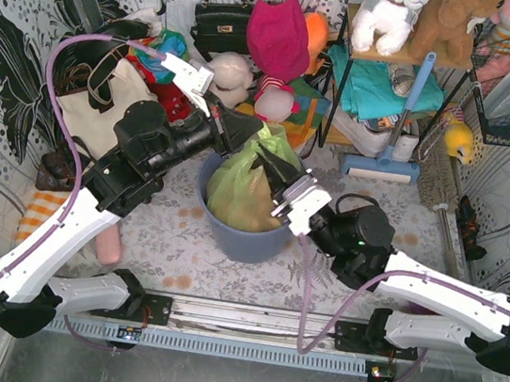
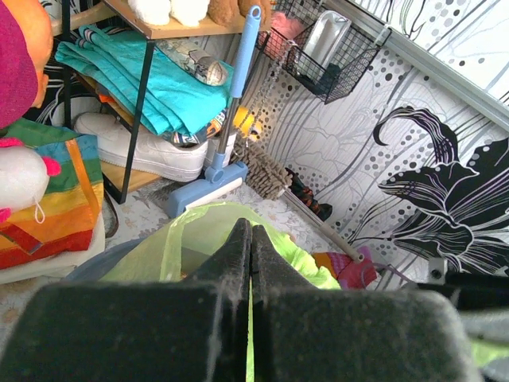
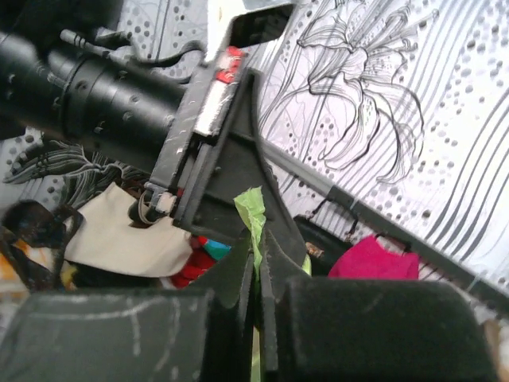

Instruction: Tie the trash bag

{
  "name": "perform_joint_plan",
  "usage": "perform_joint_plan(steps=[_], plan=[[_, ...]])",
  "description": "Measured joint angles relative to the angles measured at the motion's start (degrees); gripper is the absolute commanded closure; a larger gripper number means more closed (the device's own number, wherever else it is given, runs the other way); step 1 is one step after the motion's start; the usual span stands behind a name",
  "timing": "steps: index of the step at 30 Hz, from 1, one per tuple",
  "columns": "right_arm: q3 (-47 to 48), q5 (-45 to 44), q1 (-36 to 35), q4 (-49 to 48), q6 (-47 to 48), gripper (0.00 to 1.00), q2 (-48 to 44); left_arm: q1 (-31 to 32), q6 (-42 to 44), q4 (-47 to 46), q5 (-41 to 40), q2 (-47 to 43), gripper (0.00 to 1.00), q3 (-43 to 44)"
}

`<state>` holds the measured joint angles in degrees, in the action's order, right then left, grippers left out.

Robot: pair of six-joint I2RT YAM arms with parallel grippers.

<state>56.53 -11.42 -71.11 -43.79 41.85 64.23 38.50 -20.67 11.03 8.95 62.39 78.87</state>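
Observation:
The lime-green trash bag stands in a blue-grey round bin at mid table, tan-orange paper showing through it. My left gripper is shut on the bag's upper left rim; in the left wrist view green plastic spreads just beyond the closed fingers. My right gripper is shut on the bag's upper right rim; in the right wrist view a green strip sticks up out of the closed fingers. The two grippers are close together above the bin.
Behind the bin stand plush toys, a magenta bag, a black handbag and a shelf with teal cloth. A blue squeegee leans at back right. A beige tote lies left.

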Motion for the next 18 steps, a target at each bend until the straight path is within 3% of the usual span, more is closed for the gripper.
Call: perform_joint_plan(steps=[6, 10, 18], plan=[[10.58, -5.64, 0.02, 20.35, -24.61, 1.00, -2.93, 0.00, 2.10, 0.04, -2.12, 0.07, 1.00, 0.11], [18.84, -4.39, 0.09, 34.82, -38.14, 1.00, -2.12, 0.00, 4.04, 0.63, -3.82, 2.12, 1.00, 2.14], [17.64, -0.15, 0.17, 49.92, -53.53, 1.00, -2.47, 0.02, 8.59, 2.99, -6.88, 6.29, 1.00, 7.10]])
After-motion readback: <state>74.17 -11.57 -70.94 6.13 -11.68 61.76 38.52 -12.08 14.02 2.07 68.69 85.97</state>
